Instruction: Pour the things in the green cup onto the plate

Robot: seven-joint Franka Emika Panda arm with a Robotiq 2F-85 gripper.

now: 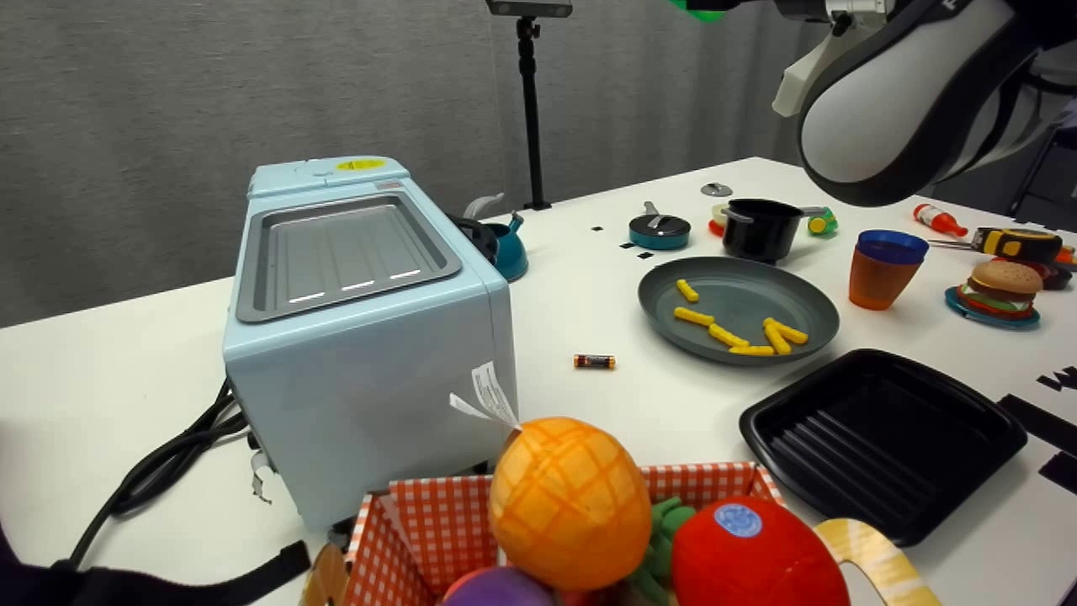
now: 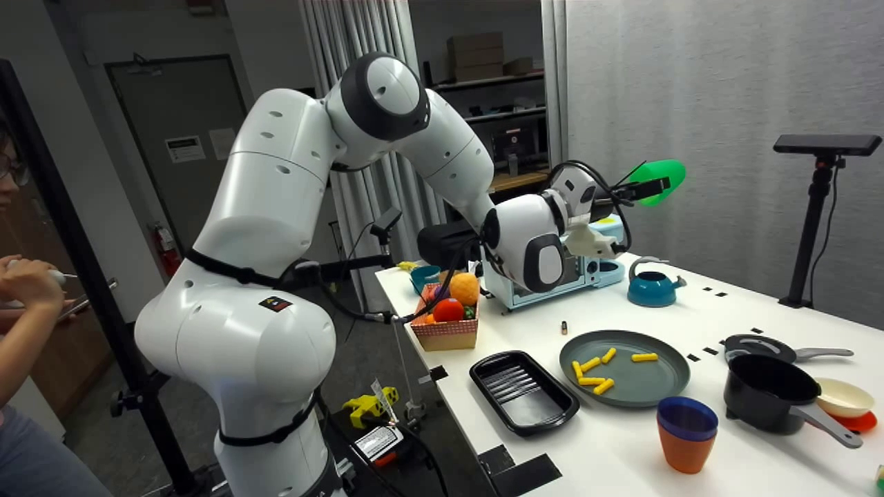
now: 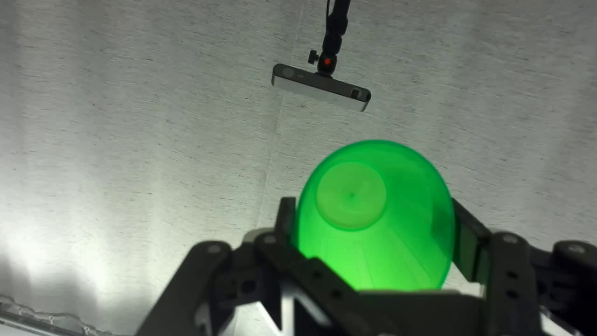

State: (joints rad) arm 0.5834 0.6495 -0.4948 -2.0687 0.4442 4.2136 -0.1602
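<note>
Claw (image 3: 374,224) clamped across opposite sides of the green cup (image 2: 664,170), held well above the worktop (image 2: 690,317). Six yellow pieces (image 1: 694,317) lie on the plate (image 2: 649,383); none visible inside the cup. Cup looks like thin plastic: probably light, slightly springy, smooth enough to slip, unlikely to break. Best hold, I judge: outer walls, modest squeeze, lest it go oval.
</note>
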